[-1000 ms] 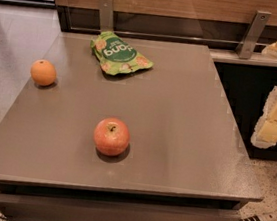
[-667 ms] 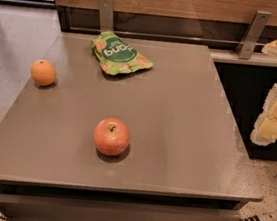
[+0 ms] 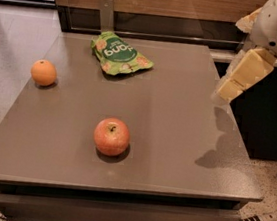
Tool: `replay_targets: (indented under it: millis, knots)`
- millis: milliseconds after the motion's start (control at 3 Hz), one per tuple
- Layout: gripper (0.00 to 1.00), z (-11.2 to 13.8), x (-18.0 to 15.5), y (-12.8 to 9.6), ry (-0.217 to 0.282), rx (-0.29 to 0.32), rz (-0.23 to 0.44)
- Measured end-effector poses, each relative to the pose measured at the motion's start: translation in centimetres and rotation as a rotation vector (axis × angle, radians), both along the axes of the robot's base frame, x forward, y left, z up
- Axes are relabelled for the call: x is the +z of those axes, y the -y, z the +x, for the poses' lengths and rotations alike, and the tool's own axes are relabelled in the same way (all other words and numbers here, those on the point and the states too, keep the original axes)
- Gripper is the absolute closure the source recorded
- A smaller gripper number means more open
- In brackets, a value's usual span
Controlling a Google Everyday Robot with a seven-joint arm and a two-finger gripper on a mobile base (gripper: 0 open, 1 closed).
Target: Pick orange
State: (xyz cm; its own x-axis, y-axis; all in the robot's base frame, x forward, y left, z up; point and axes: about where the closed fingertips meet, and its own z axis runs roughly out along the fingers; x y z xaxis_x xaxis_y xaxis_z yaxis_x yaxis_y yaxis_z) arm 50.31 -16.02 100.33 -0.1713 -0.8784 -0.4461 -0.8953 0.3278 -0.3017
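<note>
Small round matte orange sits near the left edge of the flat grey table, well apart from the cream-yellow gripper hanging off the table's right side. You should swing across over the red-yellow apple and crinkled green snack pouch without touching them, then drop straight down on it. The gripper is spread wide; nothing seen in it.

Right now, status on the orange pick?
Pincer at table's right edge, touching nothing. Orange near left edge, untouched. Green bag lies close to the crossing path; apple nearer front, out of it.
</note>
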Motion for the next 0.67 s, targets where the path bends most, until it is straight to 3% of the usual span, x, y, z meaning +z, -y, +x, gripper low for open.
replay_targets:
  millis: [333,667]
  knots:
    - [0.0,2.8,-0.1,-5.7,0.041,0.05,0.197]
    - [0.0,4.0,0.0,-13.8,0.107,0.1,0.384]
